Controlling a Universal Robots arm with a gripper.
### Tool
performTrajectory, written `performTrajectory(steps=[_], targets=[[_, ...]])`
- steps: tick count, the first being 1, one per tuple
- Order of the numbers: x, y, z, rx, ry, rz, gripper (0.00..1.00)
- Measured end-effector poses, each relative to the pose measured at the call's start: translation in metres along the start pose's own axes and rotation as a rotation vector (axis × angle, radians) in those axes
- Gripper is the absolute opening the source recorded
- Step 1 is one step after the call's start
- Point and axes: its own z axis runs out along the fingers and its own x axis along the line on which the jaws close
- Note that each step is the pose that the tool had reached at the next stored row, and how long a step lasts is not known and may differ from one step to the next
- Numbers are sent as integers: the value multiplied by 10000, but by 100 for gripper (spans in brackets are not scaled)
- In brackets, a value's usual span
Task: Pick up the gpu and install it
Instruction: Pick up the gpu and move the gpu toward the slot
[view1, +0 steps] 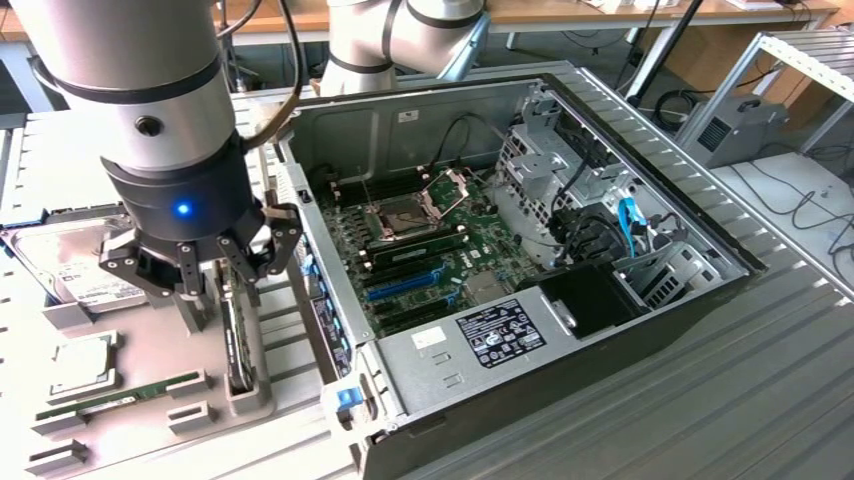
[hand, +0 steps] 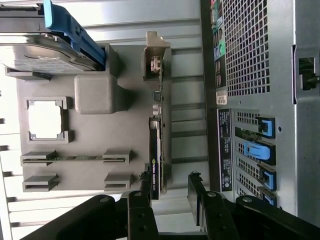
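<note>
gpu (hand: 156, 145) upright on edge in grey holder (hand: 100, 135); hand (hand: 170, 197) released, hovering over it.

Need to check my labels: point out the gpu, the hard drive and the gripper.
gpu (hand: 155, 145): wrist view, on the edge of its black shroud.
hard drive (view1: 54, 255): exterior view, on its silver top face.
gripper (hand: 169, 184): wrist view, midway between its open fingertips.

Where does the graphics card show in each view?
Exterior view: the graphics card stands on edge in the gray tray, under the gripper, beside the computer case.
Wrist view: the graphics card lies edge-on between the tray's blocks and the case, just past the gripper.
Shared landmark: the square processor chip on the tray.
</note>
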Motion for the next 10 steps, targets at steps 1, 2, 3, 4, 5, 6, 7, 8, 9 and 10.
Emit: performTrajectory(steps=[1,2,3,4,5,6,7,8,9,10], targets=[[0,0,4,1,0,0,42],[0,0,8,1,0,0,42],[0,0,13,0,-1,0,42],[1,0,17,0,-1,0,42],[1,0,21,0,-1,0,42],[1,1,25,0,-1,0,42],[1,1,29,0,-1,0,42],[1,1,34,0,0,0,42],[1,1,38,0,-1,0,42],[1,1,41,0,0,0,42]])
